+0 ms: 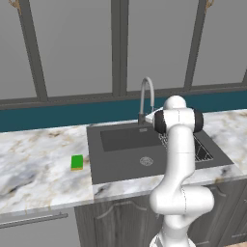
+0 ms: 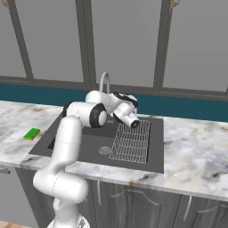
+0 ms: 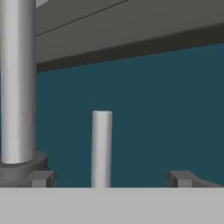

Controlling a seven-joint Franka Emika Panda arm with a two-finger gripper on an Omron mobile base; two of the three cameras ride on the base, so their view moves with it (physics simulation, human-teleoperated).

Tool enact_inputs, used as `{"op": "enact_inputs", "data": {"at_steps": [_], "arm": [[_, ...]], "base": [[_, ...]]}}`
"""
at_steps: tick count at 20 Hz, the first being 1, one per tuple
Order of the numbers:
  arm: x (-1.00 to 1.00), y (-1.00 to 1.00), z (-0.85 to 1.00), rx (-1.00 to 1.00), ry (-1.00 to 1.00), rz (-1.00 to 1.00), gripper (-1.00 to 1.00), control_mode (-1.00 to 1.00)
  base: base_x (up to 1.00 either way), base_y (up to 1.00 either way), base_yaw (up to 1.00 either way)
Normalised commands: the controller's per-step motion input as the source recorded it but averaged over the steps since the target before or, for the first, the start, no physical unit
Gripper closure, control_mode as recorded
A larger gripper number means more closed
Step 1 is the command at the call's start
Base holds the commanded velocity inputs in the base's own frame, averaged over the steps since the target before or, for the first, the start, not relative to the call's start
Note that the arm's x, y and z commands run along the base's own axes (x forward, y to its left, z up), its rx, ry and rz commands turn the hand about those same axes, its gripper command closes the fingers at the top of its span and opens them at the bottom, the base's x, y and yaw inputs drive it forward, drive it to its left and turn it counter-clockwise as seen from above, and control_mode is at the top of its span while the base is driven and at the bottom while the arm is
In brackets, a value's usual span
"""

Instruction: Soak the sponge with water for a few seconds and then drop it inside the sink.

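The green sponge [image 1: 76, 162] [image 2: 32, 133] lies flat on the marble counter, just left of the sink [image 1: 120, 159] [image 2: 89, 142]. My gripper [image 3: 111, 178] is open at the back of the basin, close to the grey gooseneck faucet [image 1: 144, 89] [image 2: 105, 80]. In the hand view the faucet's thick pipe [image 3: 16, 87] rises at the left. A thin upright grey rod [image 3: 101, 148] stands between my two fingertips [image 3: 41, 178], untouched. Nothing is held. The sponge is far to the left of the hand [image 2: 124, 109]. The water is out of view.
A wire rack [image 2: 131, 140] [image 1: 202, 152] covers the right part of the basin, and a round drain [image 1: 146, 161] sits at its middle. A teal backsplash [image 3: 166, 109] and grey window frames run behind the counter. Marble counter [image 2: 196, 147] stretches to both sides.
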Motion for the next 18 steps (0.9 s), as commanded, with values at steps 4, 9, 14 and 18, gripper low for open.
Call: {"op": "enact_inputs", "data": {"at_steps": [4, 9, 14, 18], "arm": [[0.21, 0.0, -0.02, 0.0, 0.0, 0.0, -1.0, -1.0], [0.1, -0.05, 0.0, 0.0, 0.0, -0.01, -1.0, -1.0], [0.01, -0.08, 0.0, 0.0, 0.0, -0.04, -1.0, -1.0], [0.0, -0.1, 0.0, 0.0, 0.0, -0.03, -1.0, -1.0]], "base": [[0.0, 0.0, 0.0], [0.0, 0.0, 0.0], [0.0, 0.0, 0.0], [0.0, 0.0, 0.0]]}}
